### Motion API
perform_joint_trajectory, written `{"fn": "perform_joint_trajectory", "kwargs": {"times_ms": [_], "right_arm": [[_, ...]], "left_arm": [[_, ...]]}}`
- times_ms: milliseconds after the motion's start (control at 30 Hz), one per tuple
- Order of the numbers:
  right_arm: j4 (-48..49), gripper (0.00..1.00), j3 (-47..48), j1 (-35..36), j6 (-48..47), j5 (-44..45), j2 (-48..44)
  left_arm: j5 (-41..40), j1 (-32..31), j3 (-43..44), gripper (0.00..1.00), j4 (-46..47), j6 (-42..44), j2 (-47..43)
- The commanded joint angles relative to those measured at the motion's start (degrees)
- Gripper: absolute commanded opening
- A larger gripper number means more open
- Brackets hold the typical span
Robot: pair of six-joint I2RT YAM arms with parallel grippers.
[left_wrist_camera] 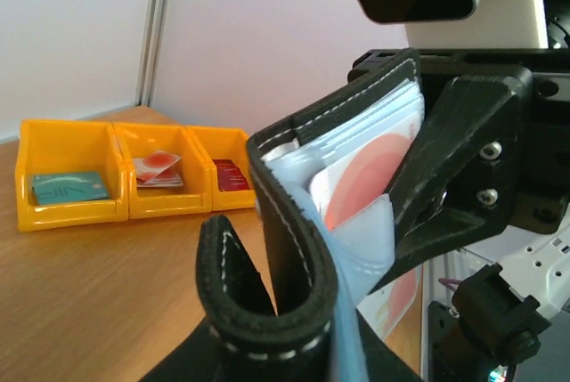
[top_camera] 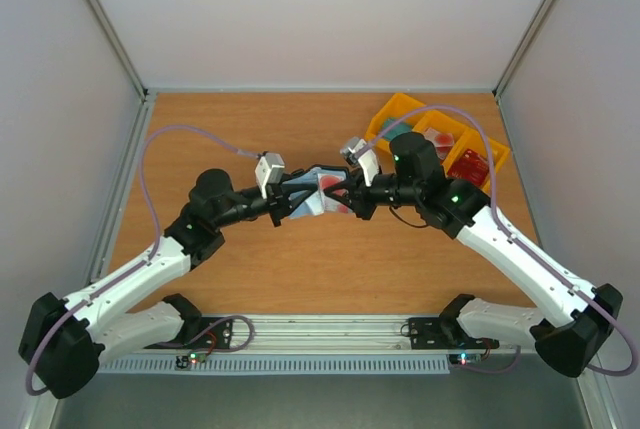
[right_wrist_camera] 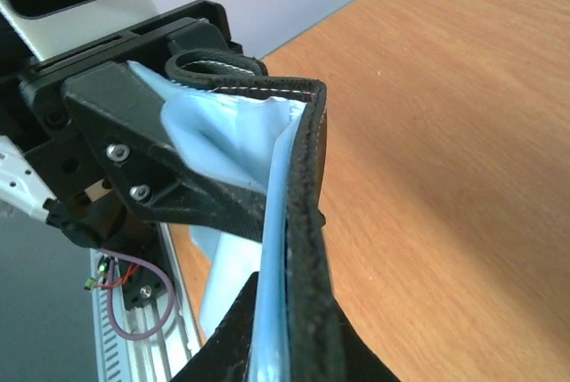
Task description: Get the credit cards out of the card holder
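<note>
The left end effector (top_camera: 288, 201) is clenching one side of the holder (top_camera: 318, 194). The right end effector (top_camera: 352, 197) is clenching the opposite leaf. Whether it is also pinching a card there, I cannot tell. Between them the holder is hanging opened above the middle of the bench (top_camera: 300, 279), slightly toward the far edge.

In the left wrist view the holder is showing a dark edge with pale stitching and a light blue lining. Its stitched black strap (left_wrist_camera: 223, 266) is curling up in front. A white card (left_wrist_camera: 356, 177) with a salmon-red disc is sitting in an inner pocket, its upper edge reaching about to the holder's rim. A black finger (left_wrist_camera: 454, 159) of the right end effector is pressing beside it.

Bare wood is showing between the holder and the near edge, and toward the left edge and far left corner. Both arms are reaching in from the near corners.

A yellow tray (top_camera: 395, 107) is standing in the far right corner, with the right arm's elbow passing just in front of it. Its three compartments are holding cards: a teal one (left_wrist_camera: 67, 188), red-and-white ones (left_wrist_camera: 158, 166) and a dark red one (left_wrist_camera: 230, 174).
</note>
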Motion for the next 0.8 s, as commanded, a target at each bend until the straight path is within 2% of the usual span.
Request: {"fn": "perform_joint_trajectory", "kwargs": {"times_ms": [0,133,233,333,367,467,533,567,633,667,733,767], "right_arm": [[-5.70,0.01,2.42,-1.73,-5.79,-2.47,-3.42],[-9.45,0.10,3.28,-2.92,-8.38,-7.37,-4.03],[-9.58,0.19,2.69,-3.63,-8.72,-9.15,-4.14],[-8.59,0.22,1.33,-5.01,-7.65,-10.52,-4.01],[-8.44,0.21,1.12,-5.72,-7.45,-11.22,-3.89],[-7.94,0.02,1.14,-6.39,-6.81,-13.56,-2.93],[-7.99,0.01,1.29,-6.99,-6.96,-15.89,-2.43],[-7.63,0.01,1.03,-7.76,-6.79,-16.79,-2.44],[-6.08,0.01,-0.41,-10.80,-5.15,-17.26,-2.91],[-5.22,0.01,-1.23,-12.85,-3.52,-17.22,-2.96],[-4.37,0.01,-1.97,-17.14,0.83,-15.06,-2.41],[-5.31,0.01,-1.91,-18.87,4.33,-9.35,-1.64]], "left_arm": [[0.33,0.83,-0.51,0.13,1.29,-2.02,-1.38],[1.79,1.22,-0.53,0.01,1.66,-2.91,-1.40],[3.88,1.48,-0.37,0.00,2.37,-2.89,-1.48],[6.80,1.58,-0.37,0.00,3.42,-2.64,-1.65],[7.38,1.59,-0.37,0.00,3.65,-2.81,-1.64],[8.87,1.60,-0.37,0.00,4.31,-3.35,-1.65],[8.32,1.62,-0.45,0.00,3.77,-3.76,-1.77],[6.54,1.79,-0.52,0.05,2.90,-4.22,-1.96],[1.10,2.63,-0.71,0.36,0.17,-5.02,-2.30],[-2.46,3.48,-0.85,0.43,-1.73,-5.19,-2.41],[-11.17,4.36,-0.90,0.50,-6.75,-3.56,-2.68],[-16.18,4.76,-0.84,0.51,-9.91,-2.31,-2.74]]}}
